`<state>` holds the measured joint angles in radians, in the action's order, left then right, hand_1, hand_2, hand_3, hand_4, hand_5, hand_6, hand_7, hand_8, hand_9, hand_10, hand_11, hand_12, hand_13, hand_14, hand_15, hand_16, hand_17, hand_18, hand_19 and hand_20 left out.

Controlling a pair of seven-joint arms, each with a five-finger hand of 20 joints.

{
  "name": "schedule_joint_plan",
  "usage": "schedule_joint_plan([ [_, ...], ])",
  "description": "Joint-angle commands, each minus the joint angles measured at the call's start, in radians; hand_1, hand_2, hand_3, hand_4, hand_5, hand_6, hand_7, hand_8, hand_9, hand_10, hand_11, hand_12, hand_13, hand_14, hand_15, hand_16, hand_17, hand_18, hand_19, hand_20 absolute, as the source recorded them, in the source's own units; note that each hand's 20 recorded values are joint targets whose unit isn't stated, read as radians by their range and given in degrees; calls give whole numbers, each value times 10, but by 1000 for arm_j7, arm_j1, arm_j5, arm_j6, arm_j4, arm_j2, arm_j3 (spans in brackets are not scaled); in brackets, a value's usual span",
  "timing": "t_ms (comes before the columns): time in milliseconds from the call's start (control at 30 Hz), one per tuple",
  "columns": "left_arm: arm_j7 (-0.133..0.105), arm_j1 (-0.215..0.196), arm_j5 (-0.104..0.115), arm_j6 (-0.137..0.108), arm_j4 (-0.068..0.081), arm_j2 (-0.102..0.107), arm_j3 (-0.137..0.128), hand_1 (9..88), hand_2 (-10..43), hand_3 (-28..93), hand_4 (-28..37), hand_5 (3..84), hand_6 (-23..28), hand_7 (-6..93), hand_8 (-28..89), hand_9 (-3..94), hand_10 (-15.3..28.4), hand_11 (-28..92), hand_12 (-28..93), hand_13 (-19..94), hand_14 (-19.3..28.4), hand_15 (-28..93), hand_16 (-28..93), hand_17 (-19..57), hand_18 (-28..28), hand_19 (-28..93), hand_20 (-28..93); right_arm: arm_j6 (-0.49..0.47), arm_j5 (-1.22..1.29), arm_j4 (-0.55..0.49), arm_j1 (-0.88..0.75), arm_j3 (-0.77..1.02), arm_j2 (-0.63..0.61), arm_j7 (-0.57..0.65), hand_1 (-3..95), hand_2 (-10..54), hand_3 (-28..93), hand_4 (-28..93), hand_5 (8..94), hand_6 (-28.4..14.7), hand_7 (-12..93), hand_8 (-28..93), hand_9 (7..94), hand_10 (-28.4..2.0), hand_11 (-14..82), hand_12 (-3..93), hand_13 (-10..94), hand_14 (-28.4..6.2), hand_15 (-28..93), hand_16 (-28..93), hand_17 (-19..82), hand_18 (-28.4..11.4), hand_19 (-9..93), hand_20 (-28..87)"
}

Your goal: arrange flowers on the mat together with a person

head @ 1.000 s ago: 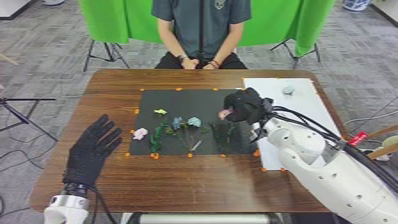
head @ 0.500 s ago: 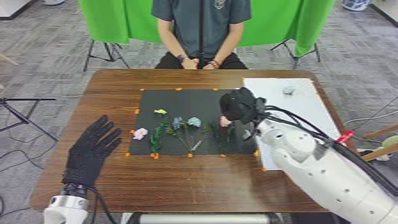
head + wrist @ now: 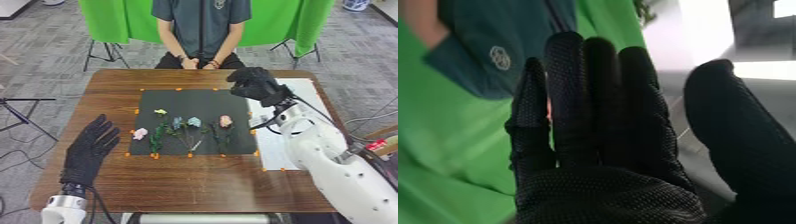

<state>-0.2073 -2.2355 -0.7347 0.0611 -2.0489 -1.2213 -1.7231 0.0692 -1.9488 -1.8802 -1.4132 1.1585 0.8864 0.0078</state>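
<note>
In the head view, my right hand [image 3: 258,86] is over the far right of the dark mat [image 3: 182,99], beyond the flowers, open and holding nothing. My left hand [image 3: 89,151] is held open above the table left of the mat. A pink flower [image 3: 226,121] with a green stem rests on the mat's right part. Left of it are a light blue flower [image 3: 194,121], a grey-blue flower [image 3: 178,121], a small yellow flower [image 3: 161,111] and a pale pink flower [image 3: 140,133]. In the right wrist view my right hand [image 3: 598,115] has straight fingers, thumb apart.
A white sheet [image 3: 280,150] lies right of the mat, partly under my right arm. Orange markers dot the mat's edges on the brown table [image 3: 178,187]. A person sits at the far side, hands [image 3: 201,64] together off the table.
My right hand has moved away from the pink flower, toward the table's far right, and its fingers have straightened. The pink flower now lies uncovered on the mat. My left hand has barely moved.
</note>
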Motion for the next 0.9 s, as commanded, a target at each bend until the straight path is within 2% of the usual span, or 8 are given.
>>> schedule_joint_plan([
  [33,-13,-41,3,-32,-19,3,-17,280,6,699,-239,289,29,229,-119,228,110,222,147,207,136,236,23,-96,206,424,111,-106,834,-223,-449,464,-21,-7,218,56,843,-221,491,-47,196,-125,492,-146,241,225,429,-131,490,162,172,-205,603,366],
  [200,-13,-69,-19,19,-20,-17,-48,271,-2,697,-242,289,29,225,-117,222,107,215,145,201,133,220,23,-98,205,418,107,-173,1003,-324,-667,681,57,29,161,57,829,-223,425,-55,112,-88,421,-152,125,219,350,-140,271,222,112,-222,487,300],
  [400,-56,-73,-15,-14,-24,-12,-32,260,-14,697,-247,286,29,215,-111,219,107,202,147,199,131,200,32,-100,204,409,105,-152,1022,-379,-780,749,118,60,138,39,824,-228,391,-61,90,-72,387,-149,85,224,319,-136,169,268,81,-223,425,268],
  [567,-65,-57,-15,-14,-33,6,-24,263,-12,699,-247,285,28,217,-110,219,106,201,151,201,130,202,38,-100,204,411,108,-157,1013,-388,-781,741,164,58,139,37,825,-229,392,-64,95,-70,386,-148,101,232,321,-142,177,286,78,-224,433,273],
  [733,-47,-60,-9,-11,-30,-29,-16,266,-11,701,-246,285,28,220,-111,219,106,204,153,202,130,204,39,-99,205,412,110,-165,1040,-373,-775,745,180,47,133,40,814,-234,391,-65,97,-71,385,-148,105,232,320,-141,181,289,77,-225,436,274],
  [767,-77,-47,-6,-14,-21,-15,-4,267,-11,700,-246,285,28,220,-112,219,106,204,153,202,130,205,39,-98,205,412,110,-147,1021,-370,-769,734,178,16,129,44,812,-235,391,-65,98,-71,385,-148,106,232,320,-142,182,290,77,-225,437,274],
  [800,-43,-51,-12,1,-28,-16,-22,268,-11,700,-246,285,28,221,-112,219,106,204,153,203,130,205,39,-99,205,413,110,-147,1009,-372,-774,733,188,35,128,45,811,-236,391,-65,98,-72,384,-148,106,233,320,-142,184,290,77,-225,440,275],
  [900,-56,-24,-17,6,-21,-3,-15,268,-11,700,-244,286,28,222,-113,219,106,205,153,204,131,208,38,-98,205,413,110,-152,996,-367,-757,728,203,31,126,45,812,-235,390,-66,99,-72,384,-148,108,232,322,-142,188,289,78,-225,444,277],
])
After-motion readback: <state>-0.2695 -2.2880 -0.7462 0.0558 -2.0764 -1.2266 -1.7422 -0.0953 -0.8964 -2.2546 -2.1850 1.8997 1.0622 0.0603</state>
